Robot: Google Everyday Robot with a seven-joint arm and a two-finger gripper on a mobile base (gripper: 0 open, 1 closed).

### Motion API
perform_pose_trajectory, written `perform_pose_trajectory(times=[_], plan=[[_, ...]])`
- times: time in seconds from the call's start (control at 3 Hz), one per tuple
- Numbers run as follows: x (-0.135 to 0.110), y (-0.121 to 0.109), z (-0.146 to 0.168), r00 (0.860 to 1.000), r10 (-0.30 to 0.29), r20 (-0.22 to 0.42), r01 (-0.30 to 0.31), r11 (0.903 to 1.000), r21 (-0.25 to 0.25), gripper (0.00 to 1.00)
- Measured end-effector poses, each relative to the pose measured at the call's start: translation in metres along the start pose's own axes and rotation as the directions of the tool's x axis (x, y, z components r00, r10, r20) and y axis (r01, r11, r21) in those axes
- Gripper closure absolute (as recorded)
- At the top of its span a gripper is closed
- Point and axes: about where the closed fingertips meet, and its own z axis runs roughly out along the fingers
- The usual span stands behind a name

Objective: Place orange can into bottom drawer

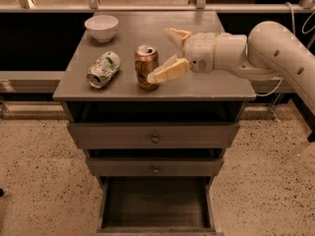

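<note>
The orange can (145, 65) stands upright on the grey cabinet top (206, 85), near its front middle. My gripper (160, 54) is open and comes in from the right at can height. Its front finger (170, 71) overlaps the can's lower right side in view; I cannot tell if it touches. The rear finger (178, 35) is behind and to the right of the can. The can stands at the fingertips, not deep between them. The bottom drawer (155, 208) is pulled open below, with a dark, empty interior.
A crushed white-green can (103, 69) lies left of the orange can. A white bowl (102, 27) stands at the back left. Two shallower drawers with round knobs (155, 138) (155, 169) sit above the open drawer. The floor is speckled.
</note>
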Motion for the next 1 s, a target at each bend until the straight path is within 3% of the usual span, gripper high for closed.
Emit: perform_pose_trajectory(times=[0.33,0.67,1.0], plan=[[-0.02,0.002,-0.008,0.999,-0.051,-0.002,0.051,0.9986,0.013,0.0],[-0.023,0.005,-0.002,0.999,-0.053,-0.01,0.053,0.9986,0.002,0.0],[-0.006,0.0,0.018,0.999,-0.01,-0.041,0.01,0.9999,-0.012,0.0]])
